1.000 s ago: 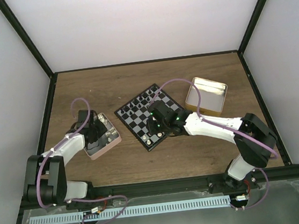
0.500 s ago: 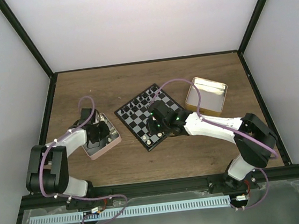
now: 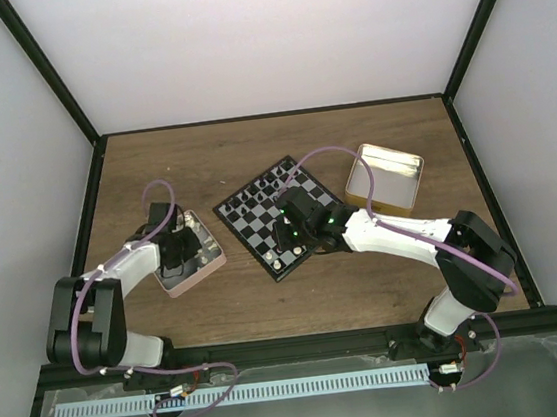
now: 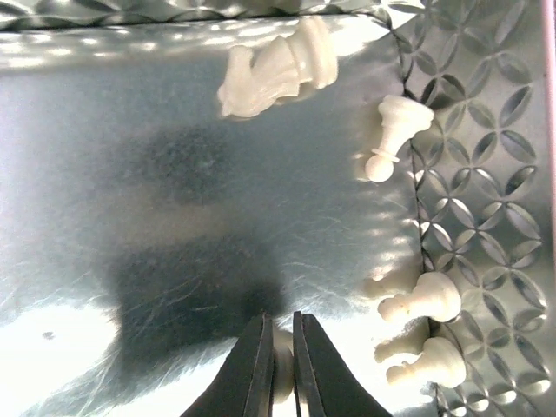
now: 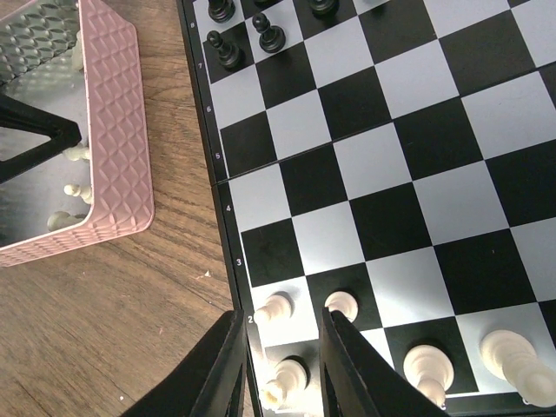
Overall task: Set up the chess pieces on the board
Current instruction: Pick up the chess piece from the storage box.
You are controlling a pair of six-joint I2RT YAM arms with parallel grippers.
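Left fingers [image 4: 269, 334] closed on one cream piece [image 4: 280, 365] in the pink tin [image 5: 113, 130]; right fingers [image 5: 334, 347] apart over the board [image 5: 382, 165].
In the left wrist view I see other chess pieces [image 4: 421, 300] lying on their sides, bases toward the tin's patterned wall. Only the right wrist view lets me read the digits 2 to 7 on the board's rim, beside upright white pawns [image 5: 340, 304].

left tool [image 4: 280, 323] now closed on chess piece [image 4: 281, 369], inside pink tin [image 4: 486, 130]

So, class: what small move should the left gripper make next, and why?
Probably a straight lift: the left gripper is shut on a white piece at the floor of the pink tin, and loose pieces lie close beside it.
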